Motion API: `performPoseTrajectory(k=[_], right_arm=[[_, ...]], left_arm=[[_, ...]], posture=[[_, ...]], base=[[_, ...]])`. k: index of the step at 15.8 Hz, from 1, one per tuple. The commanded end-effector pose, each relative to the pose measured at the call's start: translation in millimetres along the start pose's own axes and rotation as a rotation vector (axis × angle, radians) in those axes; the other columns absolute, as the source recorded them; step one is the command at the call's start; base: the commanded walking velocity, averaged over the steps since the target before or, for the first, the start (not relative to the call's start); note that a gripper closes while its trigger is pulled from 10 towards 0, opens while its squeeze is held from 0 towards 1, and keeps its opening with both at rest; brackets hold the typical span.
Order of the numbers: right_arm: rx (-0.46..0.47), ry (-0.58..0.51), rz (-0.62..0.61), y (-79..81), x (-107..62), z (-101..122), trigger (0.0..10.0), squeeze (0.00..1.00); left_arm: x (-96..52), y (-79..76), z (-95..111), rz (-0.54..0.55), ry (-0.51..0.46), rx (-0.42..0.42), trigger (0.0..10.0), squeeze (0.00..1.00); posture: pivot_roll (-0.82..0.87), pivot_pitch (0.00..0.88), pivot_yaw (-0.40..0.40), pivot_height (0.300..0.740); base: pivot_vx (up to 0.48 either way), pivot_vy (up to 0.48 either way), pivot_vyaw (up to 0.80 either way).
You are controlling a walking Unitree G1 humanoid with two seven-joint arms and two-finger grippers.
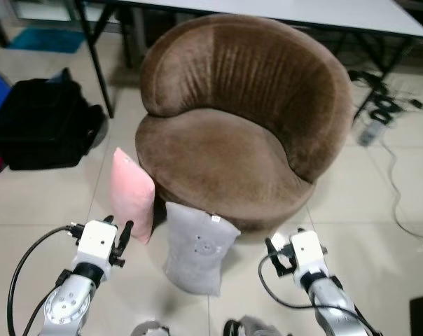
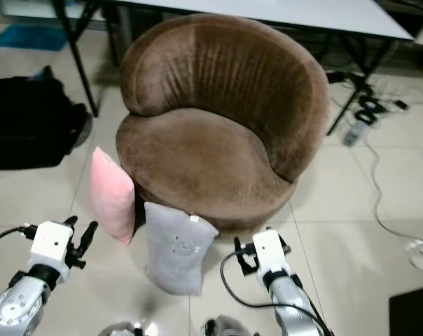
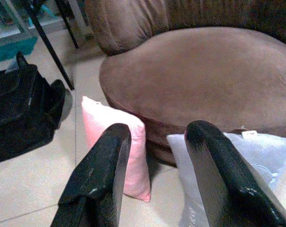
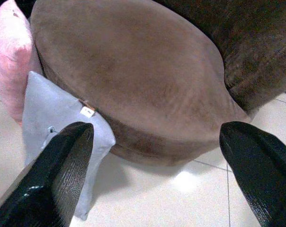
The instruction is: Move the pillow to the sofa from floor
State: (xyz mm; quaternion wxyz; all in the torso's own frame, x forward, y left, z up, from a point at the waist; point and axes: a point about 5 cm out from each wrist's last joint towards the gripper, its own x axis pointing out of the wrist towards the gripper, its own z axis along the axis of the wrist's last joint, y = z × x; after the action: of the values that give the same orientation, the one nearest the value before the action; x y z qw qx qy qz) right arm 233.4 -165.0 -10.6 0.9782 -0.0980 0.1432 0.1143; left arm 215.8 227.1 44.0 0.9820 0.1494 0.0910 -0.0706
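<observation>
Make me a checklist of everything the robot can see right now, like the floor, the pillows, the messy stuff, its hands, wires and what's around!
Surface: pale tiled floor; brown sofa seat bare.
Job's things: pink pillow and grey pillow, both standing on the floor, leaning against the sofa front.
Clutter: black bag on the floor to the left.
Grippers: left gripper open, near the pink pillow; right gripper open, low before the sofa; both hold nothing.
Cables: power strip and loose cords on the floor to the right.
Surroundings: white table behind the sofa.
</observation>
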Motion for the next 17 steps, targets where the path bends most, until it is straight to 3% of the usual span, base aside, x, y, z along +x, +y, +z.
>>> performPoseTrajectory(k=[1, 5, 6, 7, 8, 11, 13, 17], right_arm=[[0.0, 0.032, -0.022, -7.3, -6.1, -10.2, 10.0, 0.23], [-0.003, 0.071, -0.015, -8.3, -6.9, -20.5, 10.0, 0.23], [0.0, 0.098, -0.022, -9.8, -7.0, -25.7, 10.0, 0.15], [0.001, 0.111, -0.023, -10.2, -7.2, -28.3, 10.0, 0.14], [0.003, 0.132, -0.026, -10.7, -7.4, -31.5, 10.0, 0.02], [0.016, 0.196, -0.033, -11.4, -8.9, -40.2, 10.0, 0.0], [0.015, 0.217, -0.034, -11.4, -10.1, -43.8, 10.0, 0.0], [0.019, 0.275, -0.04, -7.6, -19.0, -56.5, 10.0, 0.0]], left_arm=[[0.6, -5.4, -0.5, -0.013, 0.0, 0.004, 10.0, 0.0], [0.3, -4.8, -0.6, 0.0, -0.007, 0.004, 10.0, 0.0], [-0.2, -3.7, 0.5, 0.007, -0.014, 0.026, 10.0, 0.0], [-0.6, -3.1, 0.7, 0.008, -0.01, 0.039, 10.0, 0.0], [-1.0, -2.1, 0.7, 0.009, 0.001, 0.064, 10.0, 0.0], [-2.5, 0.6, 0.3, 0.033, 0.026, 0.107, 10.0, 0.0], [39.8, -45.4, 8.3, -0.012, 0.022, 0.063, 10.0, 1.0], [45.2, -52.1, 12.1, -0.009, 0.017, 0.052, 10.0, 1.0]], posture=[[0.07, 0.161, -0.07, 0.74], [0.08, 0.16, -0.072, 0.74], [0.08, 0.163, -0.074, 0.74], [0.08, 0.163, -0.072, 0.74], [0.08, 0.164, -0.072, 0.74], [0.08, 0.164, -0.072, 0.74], [0.08, 0.168, -0.069, 0.74], [0.07, 0.171, -0.068, 0.74]], base=[[0.322, -0.352, 0.0], [0.324, -0.35, 0.0], [0.0, 0.0, 0.0], [0.0, 0.0, 0.0], [0.0, 0.0, 0.0], [0.0, 0.0, 0.0], [0.0, 0.0, 0.0], [0.0, 0.0, 0.0]])
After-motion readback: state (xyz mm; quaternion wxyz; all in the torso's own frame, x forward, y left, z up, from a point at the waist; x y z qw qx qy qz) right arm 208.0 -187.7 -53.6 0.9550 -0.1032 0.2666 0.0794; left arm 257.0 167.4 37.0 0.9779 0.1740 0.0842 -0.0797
